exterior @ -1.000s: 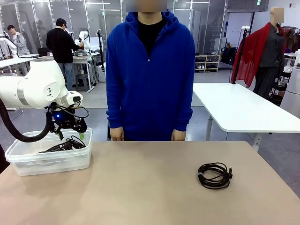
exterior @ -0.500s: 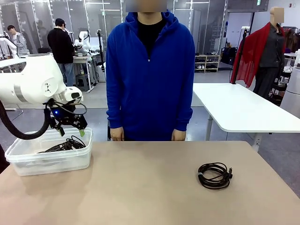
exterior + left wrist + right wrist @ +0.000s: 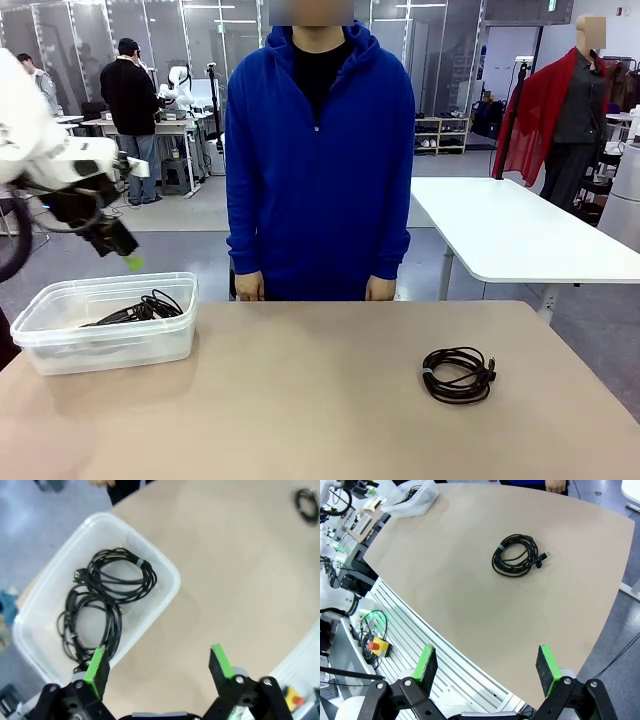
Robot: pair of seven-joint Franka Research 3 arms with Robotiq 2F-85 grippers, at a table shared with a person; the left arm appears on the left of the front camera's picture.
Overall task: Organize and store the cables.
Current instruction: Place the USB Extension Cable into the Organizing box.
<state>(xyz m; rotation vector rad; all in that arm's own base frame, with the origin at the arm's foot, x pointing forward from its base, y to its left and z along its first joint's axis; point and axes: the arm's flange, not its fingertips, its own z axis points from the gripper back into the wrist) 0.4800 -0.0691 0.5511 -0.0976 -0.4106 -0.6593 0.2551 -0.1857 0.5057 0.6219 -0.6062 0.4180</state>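
Note:
Two coiled black cables [image 3: 140, 308] lie in a clear plastic bin [image 3: 100, 345] at the table's left. From the left wrist they show as one coil [image 3: 145, 572] beside another [image 3: 65, 625]. My left gripper [image 3: 125, 255] hangs open and empty, well above the bin and a little to the near side of it. In its own view the left gripper [image 3: 159, 664] looks down on the bin's rim [image 3: 172, 575]. Another coiled cable [image 3: 430, 378] rests on the table's right half. My right gripper [image 3: 486, 666] is open and empty, high above the table's near edge, far from that coil [image 3: 520, 544].
A person in a blue hoodie stands at the far side with a hand [image 3: 248, 287] hanging at the table edge. The beige tabletop [image 3: 300, 400] is bare between bin and coil. A white table [image 3: 520, 235] stands behind on the right.
My left arm has lifted up and to the left, away from just over the bin, with the gripper still open. The cables have not moved.

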